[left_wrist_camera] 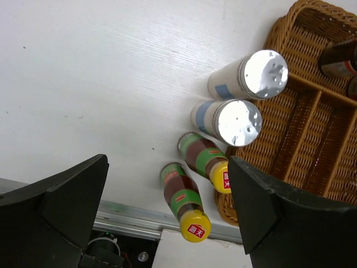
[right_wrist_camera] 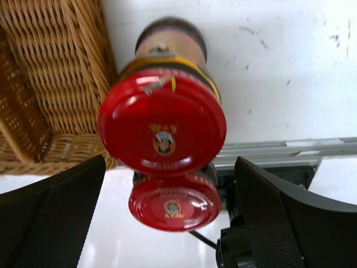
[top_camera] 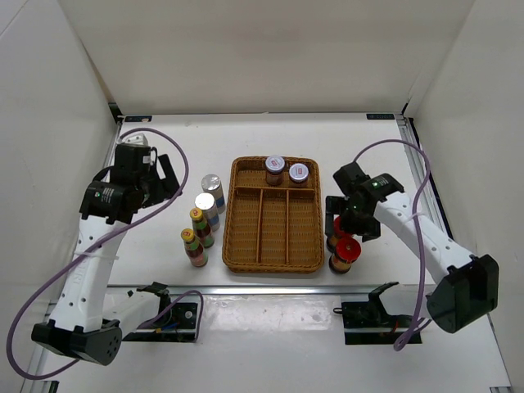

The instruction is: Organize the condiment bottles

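**Top view.** The right end effector (top_camera: 344, 219) overlaps the farther red-capped bottle (top_camera: 338, 232) and hides most of it. Label print is too small to read.

**Right wrist view.** Both red caps are out of focus and their emblems are illegible. The nearer red-capped bottle (right_wrist_camera: 174, 202) shows little but its cap.

**Left wrist view.** The wicker tray (left_wrist_camera: 290, 145) and a dark jar (left_wrist_camera: 339, 59) inside it are cut by the right edge. The fingers (left_wrist_camera: 61, 206) of the left end effector (left_wrist_camera: 167, 162) run off the bottom edge.

Left of wicker tray (top_camera: 273, 268): silver-topped bottles (top_camera: 205, 202) and yellow-capped bottles (top_camera: 197, 218) clustered, tight gaps.
Far left: open table (top_camera: 246, 135).
Tray's long compartments (top_camera: 274, 225): open from above.
Tray's far compartment (top_camera: 247, 172): grey-lidded jars (top_camera: 275, 168) mid and right, left end free.
Right of tray: red-capped bottles (top_camera: 345, 250) close together.
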Available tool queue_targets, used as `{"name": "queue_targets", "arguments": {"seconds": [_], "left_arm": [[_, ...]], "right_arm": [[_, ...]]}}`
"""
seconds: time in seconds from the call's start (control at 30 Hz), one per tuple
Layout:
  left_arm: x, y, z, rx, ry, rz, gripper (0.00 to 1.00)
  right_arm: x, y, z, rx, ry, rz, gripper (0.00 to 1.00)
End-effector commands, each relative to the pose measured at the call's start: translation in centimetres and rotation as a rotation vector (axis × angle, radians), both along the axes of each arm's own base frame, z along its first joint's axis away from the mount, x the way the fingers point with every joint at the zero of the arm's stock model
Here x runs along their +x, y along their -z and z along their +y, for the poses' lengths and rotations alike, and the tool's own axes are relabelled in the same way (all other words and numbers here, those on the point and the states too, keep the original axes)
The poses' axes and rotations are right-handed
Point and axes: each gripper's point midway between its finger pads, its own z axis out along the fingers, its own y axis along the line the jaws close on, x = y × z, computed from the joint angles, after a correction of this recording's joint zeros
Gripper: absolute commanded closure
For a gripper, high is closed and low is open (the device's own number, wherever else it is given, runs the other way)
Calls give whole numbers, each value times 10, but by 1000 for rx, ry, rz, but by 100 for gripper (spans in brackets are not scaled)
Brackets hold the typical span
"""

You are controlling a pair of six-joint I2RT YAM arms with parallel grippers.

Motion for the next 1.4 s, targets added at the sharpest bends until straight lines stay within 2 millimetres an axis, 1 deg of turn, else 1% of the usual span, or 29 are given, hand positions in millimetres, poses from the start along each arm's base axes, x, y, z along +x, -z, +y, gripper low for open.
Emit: {"name": "queue_targets", "arguments": {"seconds": [0.0, 0.03, 0.1, 0.17, 0.2, 0.23, 0.3, 0.37, 0.43, 0.5, 0.53, 0.57, 0.6, 0.63, 0.67, 0.7, 0.73, 0.77, 0.8, 0.87, 0.9, 0.97, 1.03, 1.07, 1.1, 1.17, 1.2, 1.27, 1.37], "left_arm": [[0, -13, 12, 64, -30, -21, 1], [1, -17, 15, 76, -31, -32, 1], [1, -17, 15, 76, -31, -33, 1], [1, -17, 16, 89, -31, -33, 1], [-1, -16, 19, 98, -38, -25, 1], [-3, -14, 19, 99, -38, -22, 1], [-5, -10, 22, 117, -38, -5, 1], [-7, -13, 24, 123, -46, -16, 1], [-11, -7, 25, 132, -39, -5, 1], [-12, -10, 28, 138, -48, -15, 1], [-14, -8, 30, 146, -54, -13, 1], [-14, -8, 30, 146, -54, -13, 1], [-15, -4, 30, 148, -53, -5, 1], [-15, -5, 32, 154, -59, -6, 1], [-17, -3, 32, 154, -59, -6, 1], [-17, -3, 32, 154, -59, -6, 1], [-17, -3, 32, 154, -59, -6, 1], [-17, -3, 32, 154, -59, -6, 1], [-17, 0, 32, 157, -59, 3, 1], [-17, 0, 30, 144, -59, 3, 1], [-17, 0, 30, 144, -59, 3, 1], [-16, 2, 28, 132, -58, 12, 1], [-14, 1, 25, 130, -49, 3, 1], [-15, 4, 25, 132, -49, 11, 1], [-15, 4, 25, 132, -49, 12, 1], [-15, 4, 25, 132, -49, 12, 1], [-15, 4, 25, 132, -49, 12, 1], [-15, 8, 25, 134, -48, 20, 1], [-16, 11, 26, 136, -47, 29, 1]], "right_arm": [[20, 4, 2, -23, -1, -59, 0], [25, 5, 4, -23, -11, -64, 0], [34, 10, -1, -70, 4, -50, 0], [44, 9, -2, -99, 10, -62, 2], [45, 15, -4, -123, 10, -42, 4], [51, 14, -3, -128, 13, -56, 7], [57, 15, 1, -132, 12, -48, 26], [60, 15, 2, -132, 12, -50, 44], [63, 12, 4, -127, 13, -59, 46], [66, 2, 2, -139, 17, -74, 56], [74, -9, 3, -136, 22, -107, 58], [76, -17, -1, -161, 28, -122, 62], [82, -27, 0, -152, 34, -160, 69], [90, -45, 3, -134, 25, -199, 74], [91, -56, 4, -125, 18, -220, 80], [96, -64, 6, -111, 21, -246, 80], [100, -79, 11, -93, 15, -277, 81], [101, -84, 10, -99, 8, -290, 81], [104, -90, 11, -97, -4, -304, 85], [102, -94, 27, -50, -59, -300, 87], [105, -99, 31, -35, -79, -309, 89], [103, -101, 49, -6, -136, -314, 91], [106, -96, 61, -7, -165, -305, 91], [105, -94, 72, 8, -200, -304, 91], [111, -88, 78, 17, -204, -299, 91], [109, -76, 87, 4, -242, -277, 91], [115, -69, 91, -1, -253, -275, 91], [114, -58, 102, -11, -292, -257, 91], [118, -48, 110, -13, -303, -250, 91]]}}
